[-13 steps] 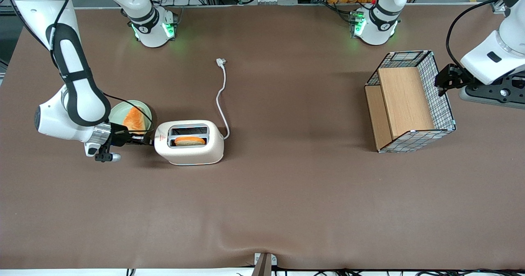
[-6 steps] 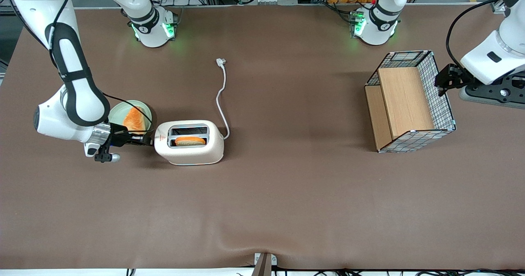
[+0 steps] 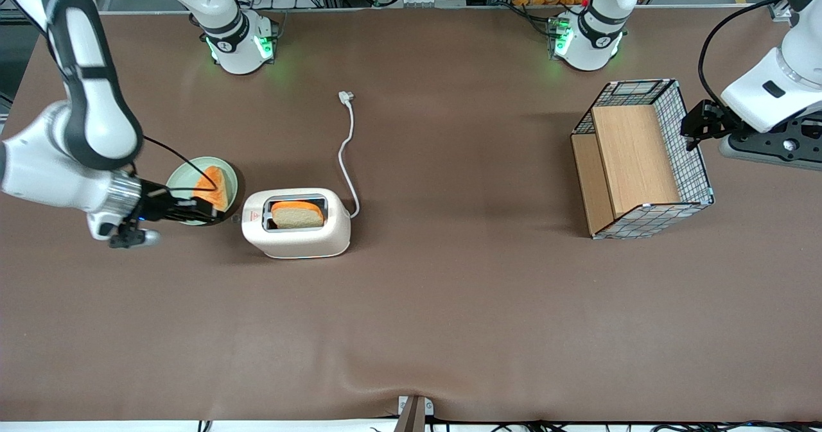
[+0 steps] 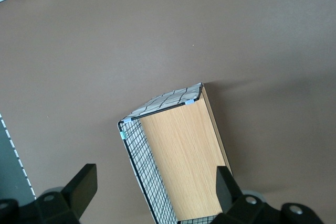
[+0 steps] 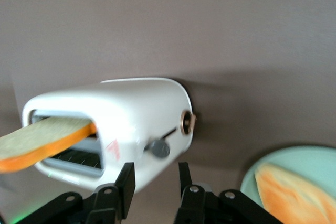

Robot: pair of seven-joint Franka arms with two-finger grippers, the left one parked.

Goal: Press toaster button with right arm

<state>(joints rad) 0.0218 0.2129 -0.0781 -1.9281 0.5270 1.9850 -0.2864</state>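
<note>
The cream-white toaster (image 3: 295,242) stands on the brown table, with a bread slice (image 3: 297,214) sticking up out of its slot. My right arm's gripper (image 3: 215,212) hovers just off the toaster's narrow end, over the edge of a green plate, and touches nothing. In the right wrist view the toaster (image 5: 136,114) faces me. Its grey lever button (image 5: 159,148) sits on the narrow end just ahead of my gripper (image 5: 155,169). The fingers (image 5: 126,177) are apart with nothing between them. The bread slice (image 5: 42,142) juts from the slot.
A pale green plate (image 3: 183,175) with an orange-crusted slice (image 3: 215,185) lies beside the toaster, under my gripper. The white power cord (image 3: 348,156) runs from the toaster away from the front camera. A wire basket with wooden boards (image 3: 642,159) stands toward the parked arm's end.
My gripper has pulled back from the toaster's narrow end toward the working arm's end of the table. The bread slice has risen up out of the slot.
</note>
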